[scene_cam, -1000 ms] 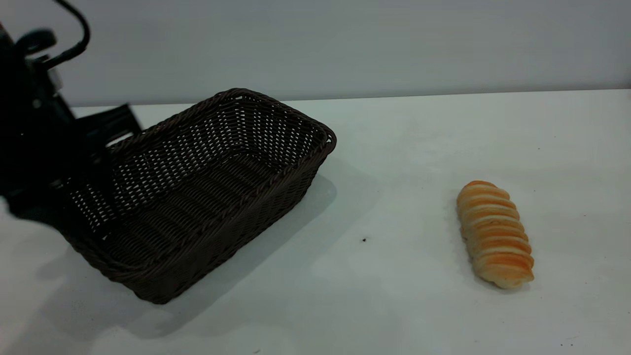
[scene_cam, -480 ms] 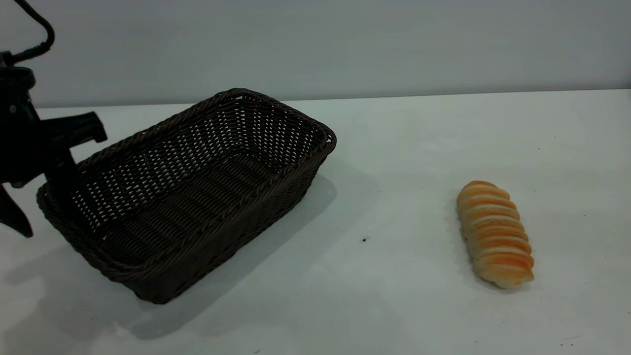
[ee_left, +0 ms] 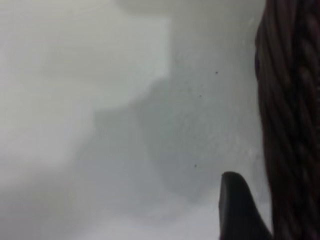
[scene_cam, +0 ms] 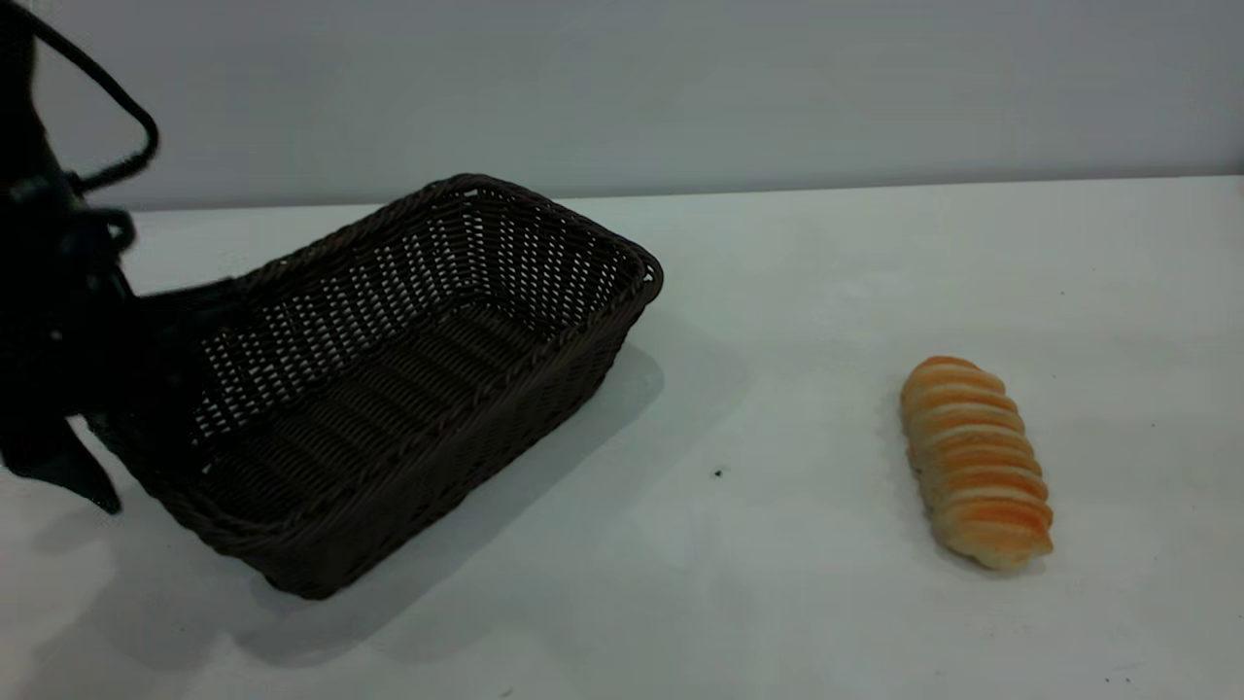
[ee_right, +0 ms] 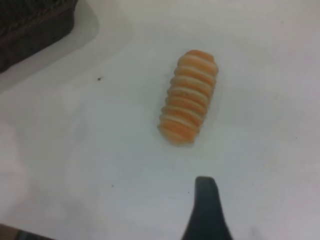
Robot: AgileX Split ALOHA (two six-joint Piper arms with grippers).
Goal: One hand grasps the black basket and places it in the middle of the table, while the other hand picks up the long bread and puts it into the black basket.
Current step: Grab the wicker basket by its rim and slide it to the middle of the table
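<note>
The black basket (scene_cam: 389, 379) stands on the white table (scene_cam: 777, 603) at the left, turned at an angle. My left gripper (scene_cam: 121, 389) is at its left end, open. One finger (scene_cam: 68, 467) is outside the end wall and the other lies over the rim inside. In the left wrist view one fingertip (ee_left: 234, 200) sits just beside the braided rim (ee_left: 290, 125). The long bread (scene_cam: 975, 462) lies on the table at the right, apart from the basket. My right gripper is above it; one finger (ee_right: 205, 205) shows near the bread (ee_right: 189, 96), nothing held.
A small dark speck (scene_cam: 718, 472) marks the table between basket and bread. A grey wall (scene_cam: 680, 87) runs behind the table's far edge. A corner of the basket (ee_right: 35, 25) shows in the right wrist view.
My left gripper moved a little down and sideways, staying at the basket's left end wall. The basket and the bread have not moved.
</note>
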